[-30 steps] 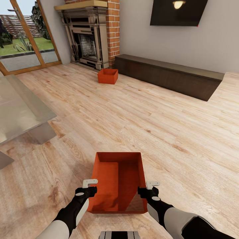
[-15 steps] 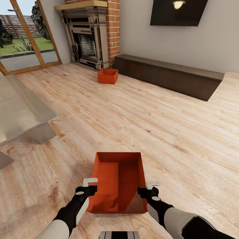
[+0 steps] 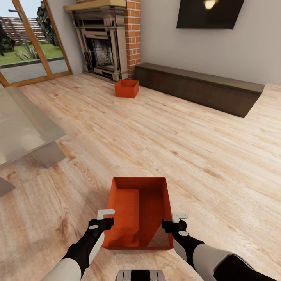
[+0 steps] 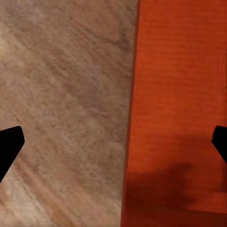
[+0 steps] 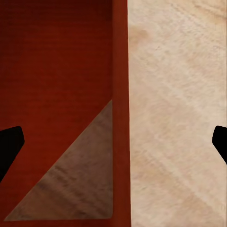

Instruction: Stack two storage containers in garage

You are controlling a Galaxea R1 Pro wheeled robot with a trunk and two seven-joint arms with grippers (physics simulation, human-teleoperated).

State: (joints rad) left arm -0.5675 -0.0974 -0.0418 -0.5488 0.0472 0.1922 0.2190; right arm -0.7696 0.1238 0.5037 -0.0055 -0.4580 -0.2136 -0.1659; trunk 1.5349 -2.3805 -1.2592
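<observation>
Near storage container: on the wood-plank floor.
Left gripper: spread wide astride its left wall.
Right gripper: likewise, right wall.
Far storage container: by the fireplace.

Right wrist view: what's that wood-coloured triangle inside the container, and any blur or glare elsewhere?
Right wrist view: the triangle shows plank texture through the near container, cause unclear. Left wrist view: soft throughout, a dark shadow on the container wall. Head view: sharp; a lamp reflection glares on the wall screen.
</observation>
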